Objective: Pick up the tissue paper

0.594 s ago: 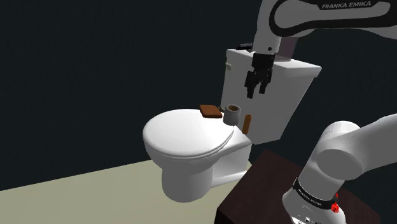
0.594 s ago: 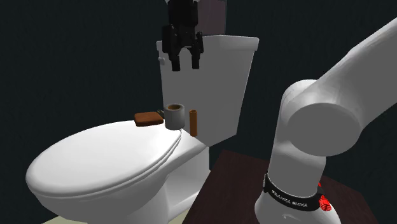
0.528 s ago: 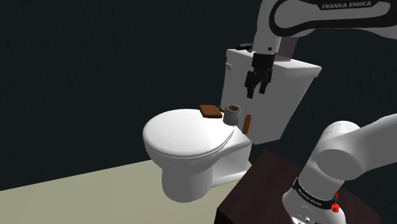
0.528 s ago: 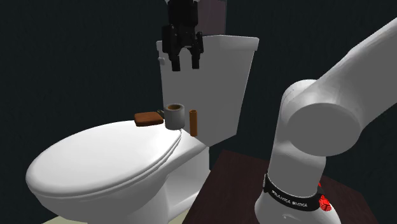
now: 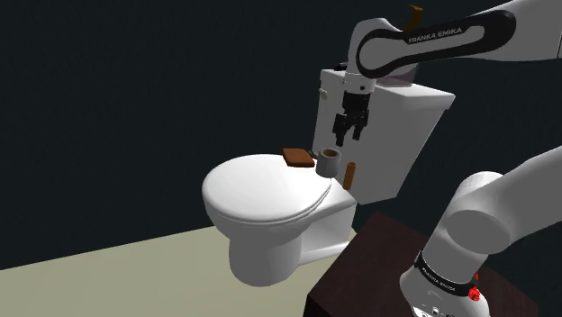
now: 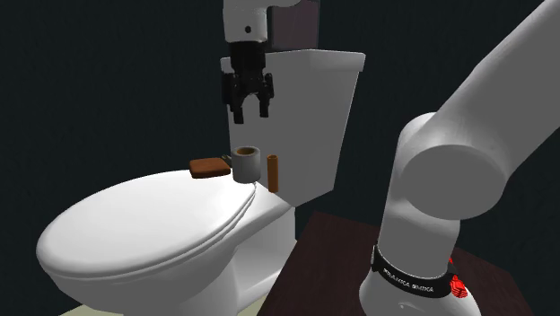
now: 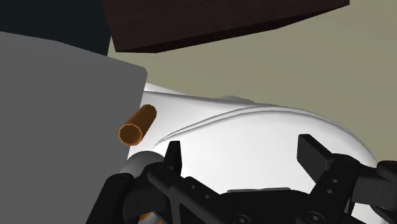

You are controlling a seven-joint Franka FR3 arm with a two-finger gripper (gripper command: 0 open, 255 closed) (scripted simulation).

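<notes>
Two black fingers stand well apart on the gripper [image 6: 250,114], clasping nothing. The tissue paper [image 6: 248,164], a squat grey roll with a brown hollow core, stands upright on the rear ledge of the toilet [image 6: 144,229]. In the second exterior view it is at 6 o'clock from the gripper and apart from it. A flat brown block [image 6: 208,167] lies just beside the roll at its 9 o'clock; a slim orange-brown cylinder [image 6: 273,172] stands at its 3 o'clock.

The step in hand looks like the descent. It would go best straight down, the jaws centred over the roll and spanning its round wall, clear of both neighbours and the boxy white tank [image 6: 310,117] behind. The roll's curved side is probably soft, so a gentle squeeze should do; the toilet's glossy surface would let it slide if nudged.
</notes>
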